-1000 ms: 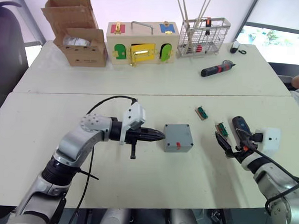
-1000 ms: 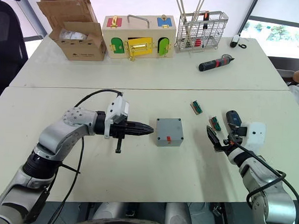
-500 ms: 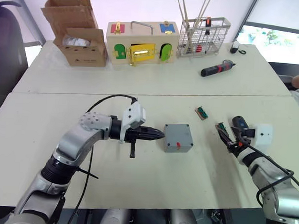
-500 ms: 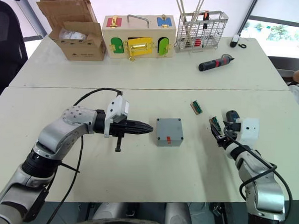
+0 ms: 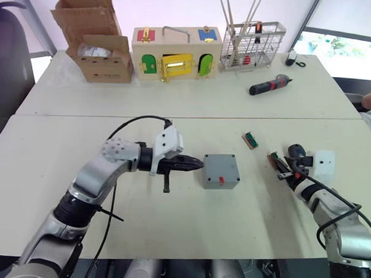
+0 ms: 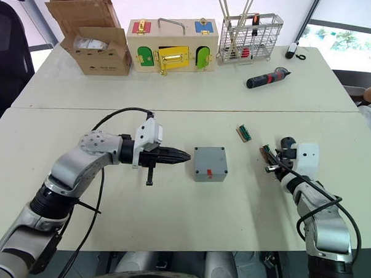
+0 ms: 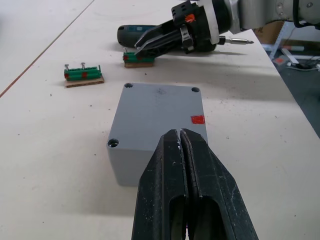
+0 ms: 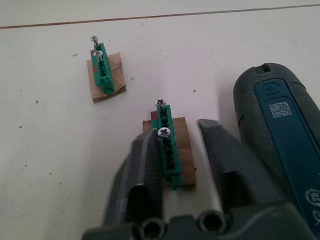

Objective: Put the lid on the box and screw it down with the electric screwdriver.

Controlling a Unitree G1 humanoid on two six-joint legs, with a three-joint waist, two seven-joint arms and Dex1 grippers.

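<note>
Lid already sits on the box (image 5: 221,171). Left tool (image 5: 200,165), closed and empty, points at it. Right tool (image 8: 182,150), closing, straddles a green screw holder (image 8: 166,145); it should close squarely on the holder without toppling the screws.

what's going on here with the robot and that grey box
The lid already sits on the grey box mid-table. The left gripper, fingers shut, points at the box's side from just beside it. The right gripper is closing around a small green screw holder, with the electric screwdriver lying right next to it. No screws are in the lid's corner holes yet.
</note>
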